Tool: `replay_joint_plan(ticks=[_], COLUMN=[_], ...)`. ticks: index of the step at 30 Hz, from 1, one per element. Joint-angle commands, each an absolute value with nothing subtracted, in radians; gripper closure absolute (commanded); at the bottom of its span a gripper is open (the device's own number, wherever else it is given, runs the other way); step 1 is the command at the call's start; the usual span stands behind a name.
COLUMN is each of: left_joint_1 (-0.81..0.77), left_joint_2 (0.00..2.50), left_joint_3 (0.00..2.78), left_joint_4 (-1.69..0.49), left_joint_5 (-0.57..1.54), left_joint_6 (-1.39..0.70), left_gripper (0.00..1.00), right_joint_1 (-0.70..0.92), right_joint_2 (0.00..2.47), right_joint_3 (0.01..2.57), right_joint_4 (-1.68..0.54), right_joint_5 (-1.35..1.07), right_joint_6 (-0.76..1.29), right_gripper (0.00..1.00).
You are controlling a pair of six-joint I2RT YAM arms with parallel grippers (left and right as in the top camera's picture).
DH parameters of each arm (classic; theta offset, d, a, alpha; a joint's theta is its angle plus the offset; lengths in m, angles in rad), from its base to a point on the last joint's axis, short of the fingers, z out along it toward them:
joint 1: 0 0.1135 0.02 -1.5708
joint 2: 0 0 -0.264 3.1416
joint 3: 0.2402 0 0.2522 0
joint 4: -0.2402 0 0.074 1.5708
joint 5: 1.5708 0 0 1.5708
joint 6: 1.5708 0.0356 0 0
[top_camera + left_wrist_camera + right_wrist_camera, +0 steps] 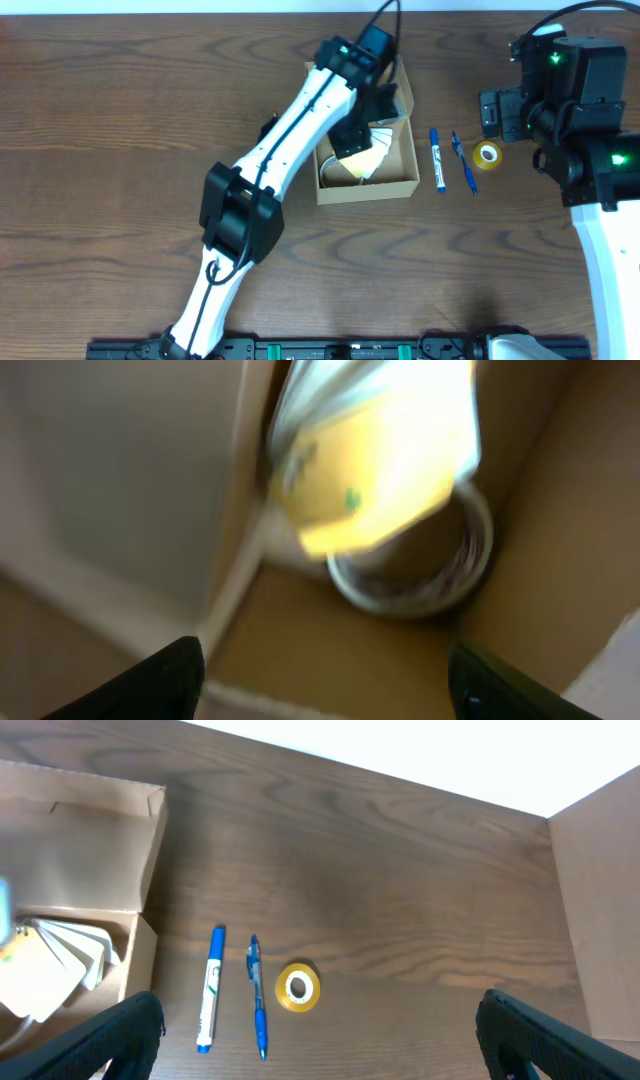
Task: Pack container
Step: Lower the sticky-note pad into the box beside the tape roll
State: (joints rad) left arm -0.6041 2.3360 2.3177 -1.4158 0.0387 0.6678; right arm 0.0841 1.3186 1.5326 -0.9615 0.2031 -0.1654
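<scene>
The container [395, 172] is an open tan cardboard box with its flap lid up at the back; it also shows at the left of the right wrist view [85, 850]. My left gripper [362, 128] points down above it. In the left wrist view the left gripper [325, 650] is open, with only the box floor between its fingers. Ahead of it lies a blurred yellow and white packet [375, 460] over a clear tape ring [420, 575]. My right gripper [492, 110] hovers open, right of the box, holding nothing [320, 1005].
On the table right of the box lie a white and blue marker [437, 160] [210, 988], a blue pen [464, 162] [256, 997] and a small yellow tape roll [487, 155] [298, 988]. The left arm stretches diagonally from the front edge.
</scene>
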Motion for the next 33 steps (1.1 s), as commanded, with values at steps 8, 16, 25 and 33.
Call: replay_joint_plan(ticks=[8, 16, 25, 33], left_joint_1=[-0.579, -0.590, -0.589, -0.588], left_joint_2=[2.343, 2.343, 2.343, 2.362], left_joint_3=[2.313, 2.313, 2.312, 2.260], left_joint_4=[-1.459, -1.443, -1.404, -1.358], left_joint_5=[0.128, 0.124, 0.124, 0.123], left_joint_6=[0.542, 0.531, 0.489, 0.463], left_gripper=[0.41, 0.82, 0.77, 0.65], right_joint_1=[0.083, 0.106, 0.106, 0.106], right_joint_2=[1.320, 1.320, 1.320, 1.320], right_joint_3=[1.552, 1.552, 1.552, 1.552], right_joint_4=[-0.965, -0.969, -0.970, -0.975], right_joint_5=[0.205, 0.206, 0.206, 0.206], right_joint_6=[-0.154, -0.154, -0.154, -0.154], right_gripper=[0.01, 0.01, 0.01, 0.01])
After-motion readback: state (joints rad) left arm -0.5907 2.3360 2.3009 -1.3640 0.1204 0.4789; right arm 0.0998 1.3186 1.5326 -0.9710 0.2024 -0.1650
